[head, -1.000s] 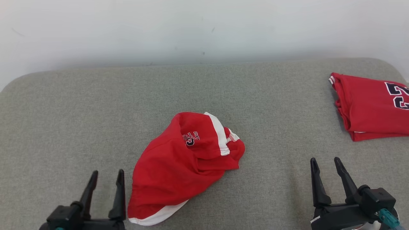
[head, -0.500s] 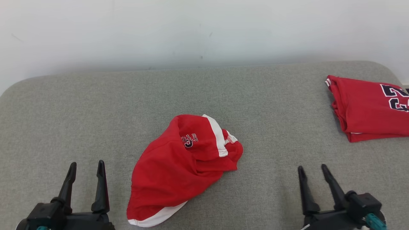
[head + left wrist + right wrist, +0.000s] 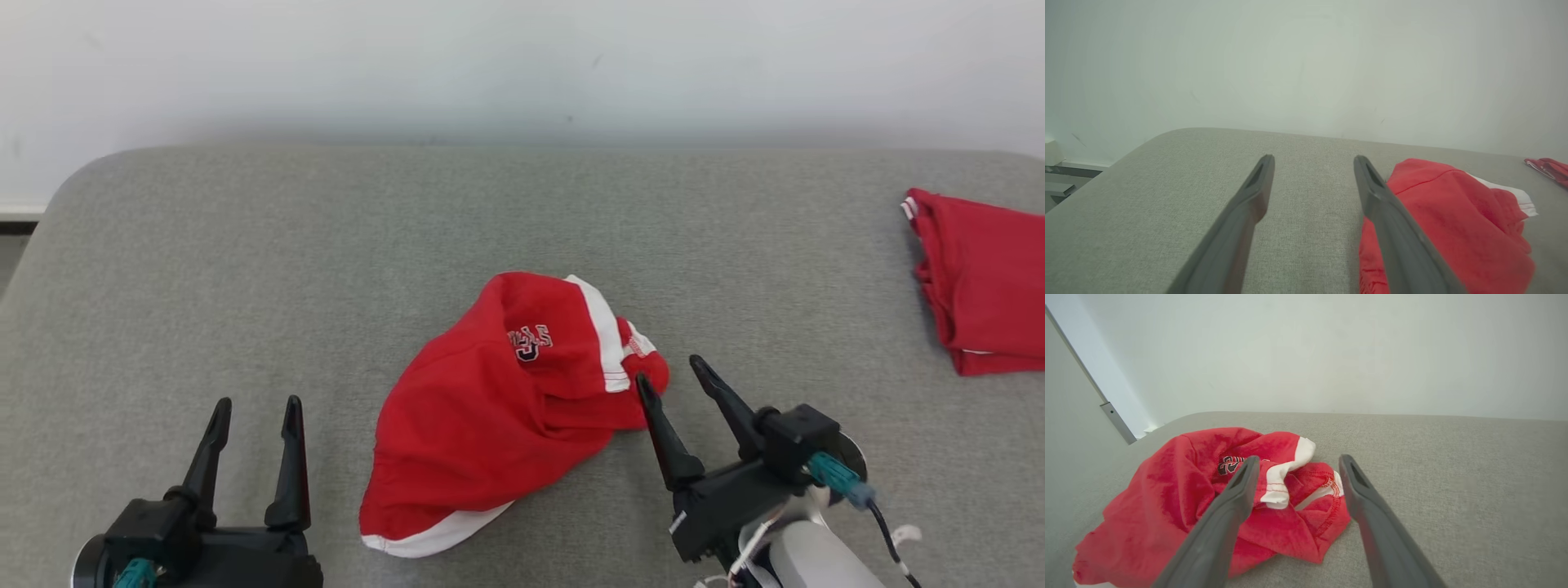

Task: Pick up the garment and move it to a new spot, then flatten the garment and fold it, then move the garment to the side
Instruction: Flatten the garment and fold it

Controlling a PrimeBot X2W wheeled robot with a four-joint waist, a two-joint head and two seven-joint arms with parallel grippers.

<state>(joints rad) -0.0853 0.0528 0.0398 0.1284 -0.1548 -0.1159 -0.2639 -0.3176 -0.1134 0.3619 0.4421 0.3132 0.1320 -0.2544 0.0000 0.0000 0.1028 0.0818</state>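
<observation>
You can see dark, white-edged lettering [image 3: 531,341] on the crumpled red garment [image 3: 490,425], but it is creased and too small to read.

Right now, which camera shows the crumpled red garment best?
Head view: the crumpled red garment lies whole from above, white hem to lettering. The right wrist view shows its bunched end close, partly behind fingers of the right gripper; the left wrist view catches one side, cut by the frame edge.
</observation>
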